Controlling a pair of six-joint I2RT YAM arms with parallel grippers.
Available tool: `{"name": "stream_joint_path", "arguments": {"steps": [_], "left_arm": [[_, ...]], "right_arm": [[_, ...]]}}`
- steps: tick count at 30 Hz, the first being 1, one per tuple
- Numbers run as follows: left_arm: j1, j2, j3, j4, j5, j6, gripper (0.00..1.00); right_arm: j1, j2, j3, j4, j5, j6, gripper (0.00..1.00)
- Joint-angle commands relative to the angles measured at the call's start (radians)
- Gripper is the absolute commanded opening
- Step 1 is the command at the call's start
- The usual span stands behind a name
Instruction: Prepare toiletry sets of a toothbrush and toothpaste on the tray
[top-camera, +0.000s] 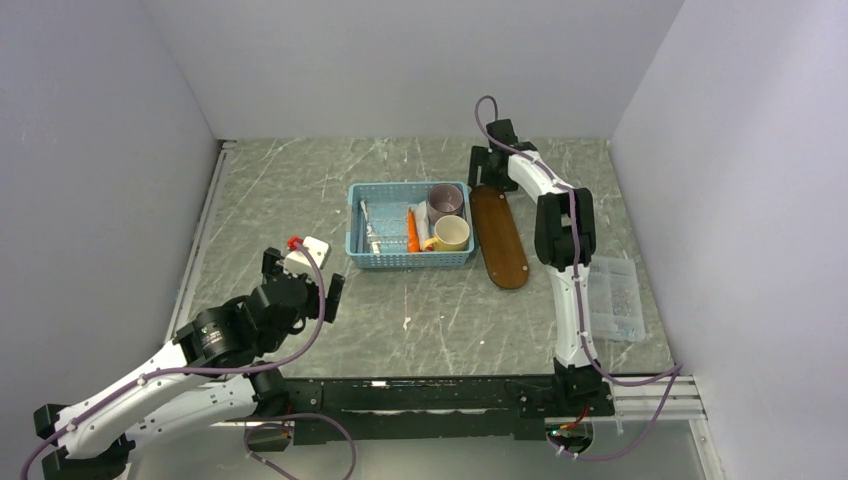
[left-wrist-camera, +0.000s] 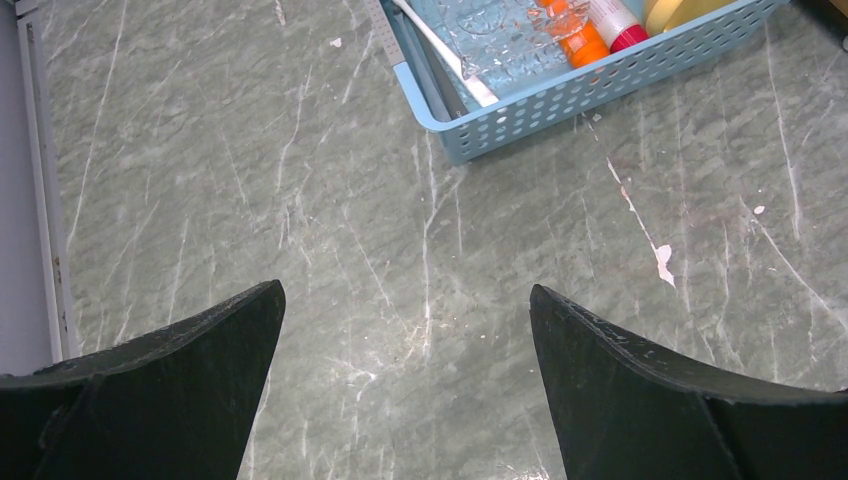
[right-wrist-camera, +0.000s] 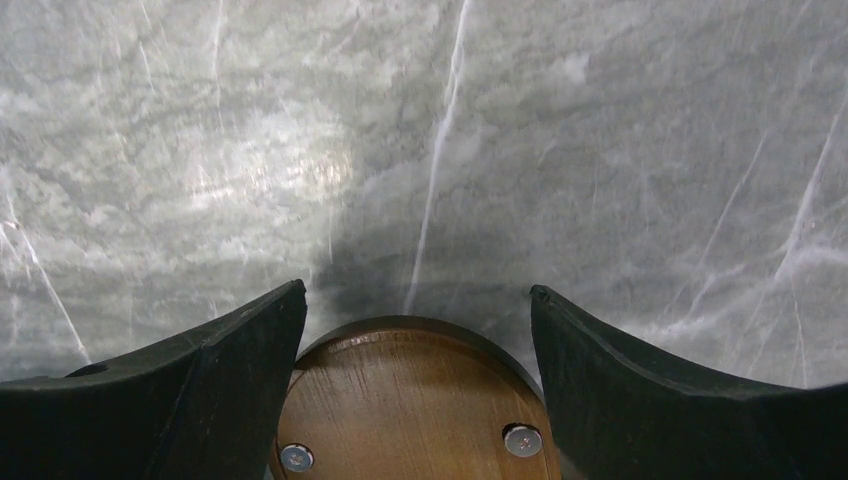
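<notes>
The dark-brown wooden tray (top-camera: 500, 240) lies right of the light-blue basket (top-camera: 410, 262), bare. My right gripper (top-camera: 490, 165) is open at the tray's far end; in the right wrist view the jaws (right-wrist-camera: 417, 290) straddle the tray's rounded end (right-wrist-camera: 410, 400), which shows two screws. A thin white toothbrush (top-camera: 368, 225) and the orange toothpaste (top-camera: 412, 232) lie inside the basket. My left gripper (top-camera: 303, 280) is open and empty over bare table, near-left of the basket. The left wrist view (left-wrist-camera: 407, 290) shows the basket corner (left-wrist-camera: 470, 130), the toothbrush (left-wrist-camera: 445, 50) and the toothpaste (left-wrist-camera: 580, 40).
A purple cup (top-camera: 445, 200) and a yellow mug (top-camera: 452, 233) stand in the basket's right end. A white tube with a red cap (left-wrist-camera: 615, 20) lies beside the toothpaste. A clear plastic box (top-camera: 615, 298) sits at the right, near the right arm.
</notes>
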Motion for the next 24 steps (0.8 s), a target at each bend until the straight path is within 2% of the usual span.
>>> {"name": "stream_joint_path", "arguments": {"steps": [1, 24], "left_arm": [[0.005, -0.008, 0.006, 0.021, 0.007, 0.009, 0.99], [0.006, -0.048, 0.009, 0.011, -0.003, -0.001, 0.99]], "right_arm": [[-0.001, -0.092, -0.091, 0.001, -0.019, -0.024, 0.83], [0.031, -0.521, -0.694, 0.196, -0.139, -0.007, 0.80]]}}
